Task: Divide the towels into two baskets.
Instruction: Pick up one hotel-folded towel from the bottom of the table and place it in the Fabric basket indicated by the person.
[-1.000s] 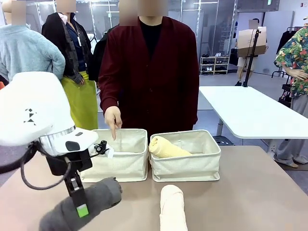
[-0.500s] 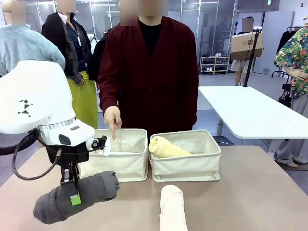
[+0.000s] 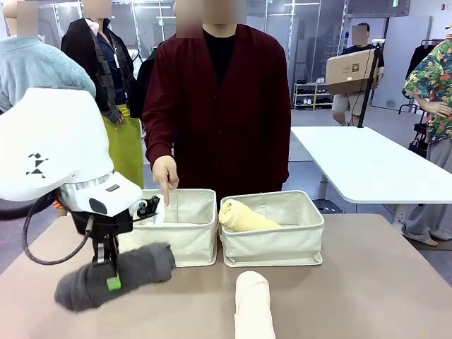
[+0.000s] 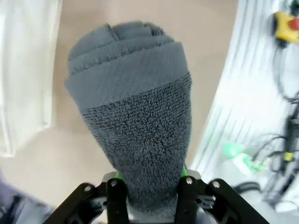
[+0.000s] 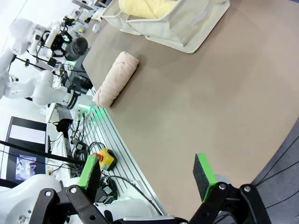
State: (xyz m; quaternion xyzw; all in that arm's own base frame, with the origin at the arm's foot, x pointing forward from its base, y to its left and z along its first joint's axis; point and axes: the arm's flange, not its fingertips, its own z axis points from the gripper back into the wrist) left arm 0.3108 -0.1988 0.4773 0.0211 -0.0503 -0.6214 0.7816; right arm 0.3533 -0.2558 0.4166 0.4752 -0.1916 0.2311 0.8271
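Nearest the robot, the right pincer [image 5: 147, 170] hangs over the near part of the surface [image 3: 367, 282] with its jaws spread wide and nothing between them. The cream towel [image 3: 253, 307] lies untouched at the near edge, lengthwise towards the baskets, roughly in line with the gap between them.

A little farther in, on the robot's left, the left pincer [image 3: 109, 279] is clamped across the middle of the dark grey towel [image 3: 145, 263], the roll squeezed between its green pads. This is where the change is. Over the last second the arm has drawn the roll up and away from the near edge. It now hangs just in front of the left basket [image 3: 180, 247], its far end close to the front wall and its near end drooping a little. The roll seems clear of the surface, though not yet level with the basket's rim. The pickup looks finished, then, and the carry is under way. More height is likely needed before the roll can pass over the soft wall.

Beyond it, the right basket [image 3: 275, 244] stands just beside the left one and already holds the pale yellow towel [image 3: 244, 217], which leans on its left wall. At the far side, the person's hand [image 3: 166, 175] points a finger down into the left basket. The grey roll probably belongs there.
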